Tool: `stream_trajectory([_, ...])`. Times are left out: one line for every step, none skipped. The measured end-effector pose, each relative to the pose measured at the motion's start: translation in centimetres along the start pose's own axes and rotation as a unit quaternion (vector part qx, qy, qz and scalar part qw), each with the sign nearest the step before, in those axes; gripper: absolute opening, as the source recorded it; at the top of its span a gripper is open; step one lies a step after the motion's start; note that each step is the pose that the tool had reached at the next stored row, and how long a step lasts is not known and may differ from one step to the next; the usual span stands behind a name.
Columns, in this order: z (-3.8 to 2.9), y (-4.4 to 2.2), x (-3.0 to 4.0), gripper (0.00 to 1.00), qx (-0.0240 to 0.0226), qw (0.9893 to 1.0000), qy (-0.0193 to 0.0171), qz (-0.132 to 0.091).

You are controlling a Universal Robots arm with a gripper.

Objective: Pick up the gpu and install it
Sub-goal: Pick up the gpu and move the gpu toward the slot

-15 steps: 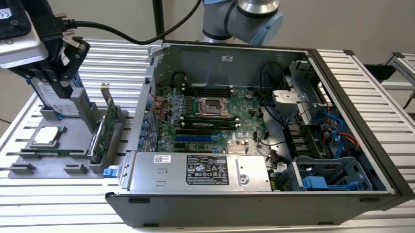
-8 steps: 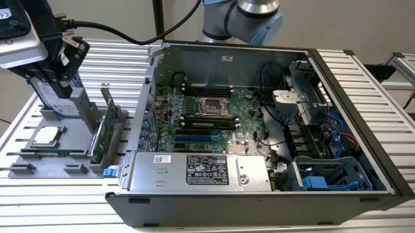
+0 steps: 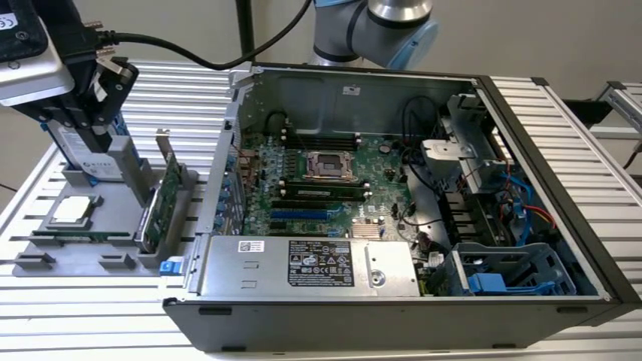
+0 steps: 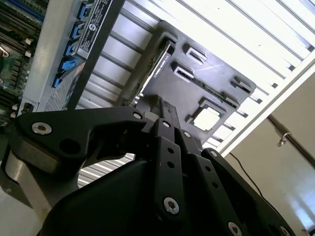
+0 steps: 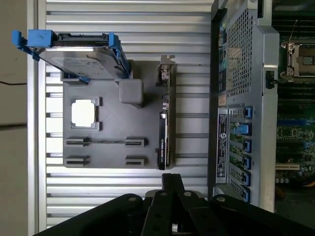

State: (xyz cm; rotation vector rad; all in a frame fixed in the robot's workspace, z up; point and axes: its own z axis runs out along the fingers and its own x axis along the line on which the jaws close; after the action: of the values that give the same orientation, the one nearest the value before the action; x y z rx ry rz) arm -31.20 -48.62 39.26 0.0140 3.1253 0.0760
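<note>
The gpu (image 3: 161,197) stands on edge in a slot of the grey holder tray (image 3: 105,229) at the exterior view's left, green board showing, silver bracket at the far end. In the first wrist view the gpu (image 5: 165,132) appears edge-on, with its bracket toward the hard drive side. It also shows as a thin dark strip, the gpu (image 4: 158,64), in the second wrist view. My gripper (image 3: 101,143) hangs above the tray, apart from the card, fingers shut with nothing in them. Both wrist views show the gripper (image 5: 172,181) (image 4: 165,110) roughly in line with the card's length.
A silver hard drive (image 5: 78,54) with blue rails leans in the tray, close behind my fingers in the exterior view. A square processor chip (image 5: 83,113) lies in its pocket. The open computer case (image 3: 542,188) with its motherboard (image 3: 321,180) and power supply (image 3: 301,263) stands beside the tray on a slatted table.
</note>
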Motion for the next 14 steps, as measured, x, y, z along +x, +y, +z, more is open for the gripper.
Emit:
stream_trajectory([0.00, 0.00, 0.00, 0.00, 0.0000, 1.0000, 0.0000, 0.000])
stream_trajectory([0.00, 0.00, 0.00, 0.00, 0.0000, 1.0000, 0.0001, 0.000])
stream_trajectory([0.00, 0.00, 0.00, 0.00, 0.0000, 1.0000, 0.0002, 0.000])
stream_trajectory([0.00, 0.00, 0.00, 0.00, 0.0000, 1.0000, 0.0002, 0.000])
stream_trajectory([0.00, 0.00, 0.00, 1.00, 0.0000, 1.0000, 0.0003, 0.000])
stream_trajectory([0.00, 0.00, 0.00, 1.00, 0.0000, 1.0000, 0.0004, 0.000])
stream_trajectory([0.00, 0.00, 0.00, 1.00, 0.0000, 1.0000, 0.0004, 0.000])
stream_trajectory([0.00, 0.00, 0.00, 1.00, 0.0000, 1.0000, 0.0005, 0.000])
stream_trajectory([0.00, 0.00, 0.00, 1.00, 0.0000, 1.0000, 0.0005, 0.000])
stream_trajectory([0.00, 0.00, 0.00, 1.00, 0.0000, 1.0000, 0.0006, 0.000])
stream_trajectory([0.00, 0.00, 0.00, 1.00, 0.0000, 1.0000, 0.0007, 0.000])
stream_trajectory([0.00, 0.00, 0.00, 1.00, 0.0000, 1.0000, 0.0007, 0.000])
stream_trajectory([0.00, 0.00, 0.00, 1.00, 0.0000, 1.0000, 0.0008, 0.000])
stream_trajectory([0.00, 0.00, 0.00, 1.00, 0.0000, 1.0000, 0.0008, 0.000])
